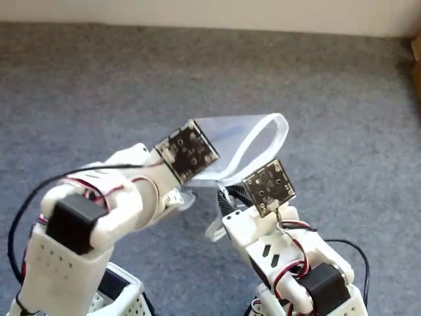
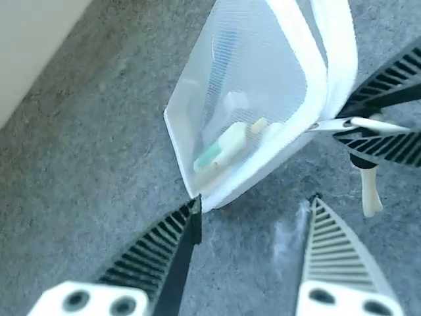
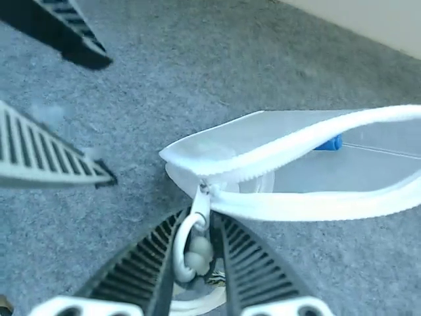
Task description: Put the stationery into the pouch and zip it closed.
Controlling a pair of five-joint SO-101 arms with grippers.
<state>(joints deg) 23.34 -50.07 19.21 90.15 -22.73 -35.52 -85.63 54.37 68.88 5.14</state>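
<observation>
Right gripper (image 3: 204, 217) pressed together on the zipper pull (image 3: 192, 240), lower centre of its wrist view. Left gripper (image 2: 253, 204) spread, tips just beside a corner of the pouch (image 2: 250, 85), which lies mid-frame in the high view, mouth open, stationery (image 2: 223, 148) inside. Risk: nothing anchors the pouch, so a pull would likely drag it along instead of running the zipper.

Bright, soft, even light falls on the grey carpet (image 1: 316, 85), casting only faint shadows.
</observation>
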